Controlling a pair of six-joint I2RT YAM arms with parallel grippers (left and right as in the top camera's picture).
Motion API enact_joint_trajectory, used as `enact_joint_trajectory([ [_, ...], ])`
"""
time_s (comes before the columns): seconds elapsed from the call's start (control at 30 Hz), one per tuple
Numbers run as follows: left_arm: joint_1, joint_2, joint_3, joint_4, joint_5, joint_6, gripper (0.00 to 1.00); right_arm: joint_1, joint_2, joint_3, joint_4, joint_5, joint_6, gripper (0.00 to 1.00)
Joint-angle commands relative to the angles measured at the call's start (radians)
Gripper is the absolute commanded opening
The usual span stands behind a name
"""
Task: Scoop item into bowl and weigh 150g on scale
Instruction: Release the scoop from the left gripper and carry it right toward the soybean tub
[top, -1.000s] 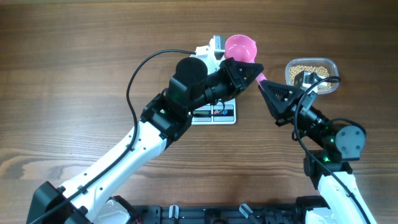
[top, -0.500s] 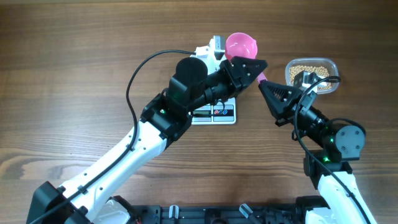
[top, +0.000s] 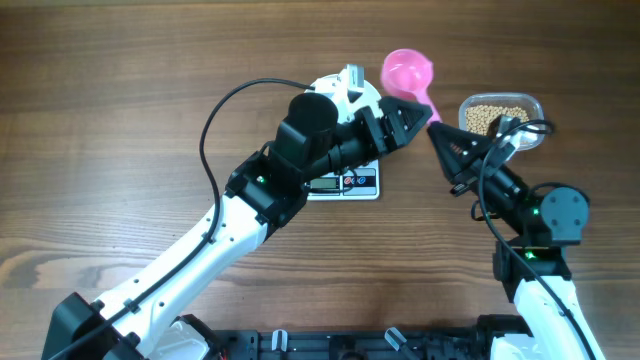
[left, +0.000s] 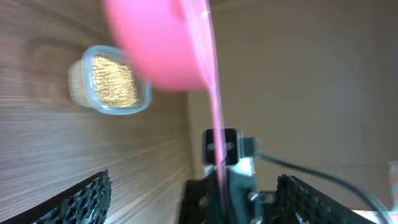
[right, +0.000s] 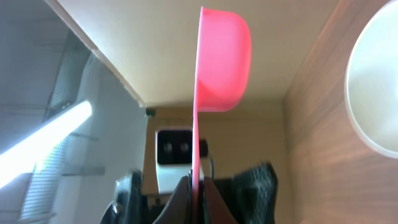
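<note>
Overhead, we see the right hand (top: 440, 135) clamped shut on the thin handle of the pink scoop (top: 408, 72). The left hand (top: 415, 112) stands with its fingers wide apart either side of that handle, touching nothing. The beans (top: 492, 113) lie in the clear tub (top: 530, 100) on the tabletop (top: 120, 100), just beside the right hand. The scoop looks empty.

The white bowl (top: 335, 88) appears to sit on the scale (top: 365, 188), both largely hidden under the left arm.

We judge the main risks to be these:
- The scoop could pivot or slip, being pinched only at its handle.
- The left fingers could snag the handle as they draw off.
- While the left arm covers the bowl, beans could miss it and scatter.

We can read no brand or label, and the scale's display is too small to read.
</note>
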Motion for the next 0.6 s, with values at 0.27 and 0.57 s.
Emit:
enact_joint_trajectory([
  [0.27, 0.082, -0.235, 0.026, -0.4, -0.222, 0.33, 0.84, -0.131, 0.0, 0.307, -0.644, -0.143, -0.563, 0.05],
  [0.57, 0.182, -0.3, 0.03, -0.752, -0.256, 0.479, 0.87, -0.131, 0.001, 0.78, -1.535, 0.362, -1.167, 0.05],
])
